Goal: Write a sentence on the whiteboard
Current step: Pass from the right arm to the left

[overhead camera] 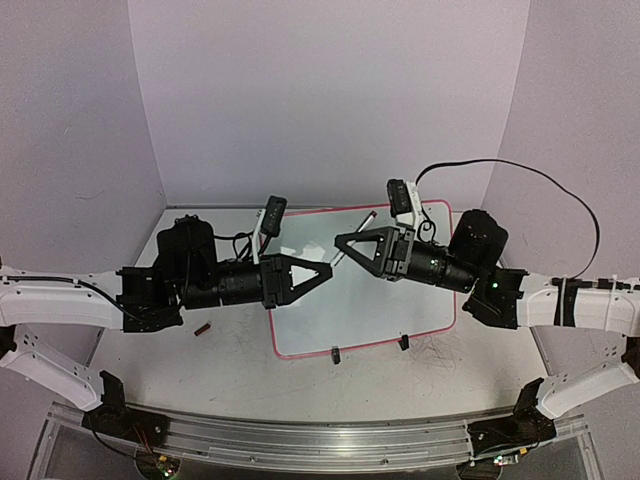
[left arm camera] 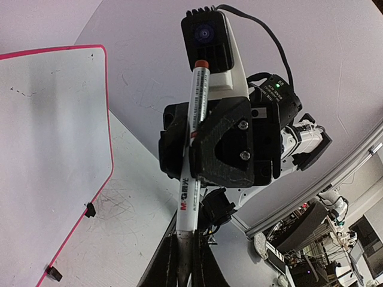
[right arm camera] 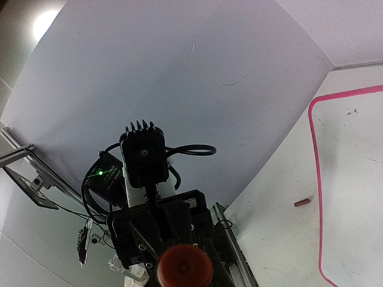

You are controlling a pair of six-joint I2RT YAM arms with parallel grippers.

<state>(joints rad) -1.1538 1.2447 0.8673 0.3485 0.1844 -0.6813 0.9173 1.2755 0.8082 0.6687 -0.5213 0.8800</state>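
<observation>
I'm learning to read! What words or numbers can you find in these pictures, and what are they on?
"M&G", in red, followed by two Chinese characters: on the barrel of the white marker.
Small black print higher up the marker: too small to read.
On the whiteboard: only faint specks, no readable words.

The whiteboard (overhead camera: 385, 300) lies flat on the worktop (overhead camera: 230, 370), slightly askew. It is white, with rounded corners and a thin red-pink rim. Two small black clips (overhead camera: 335, 353) sit on its near edge. A few faint dark specks (left arm camera: 23, 92) dot its surface.
</observation>
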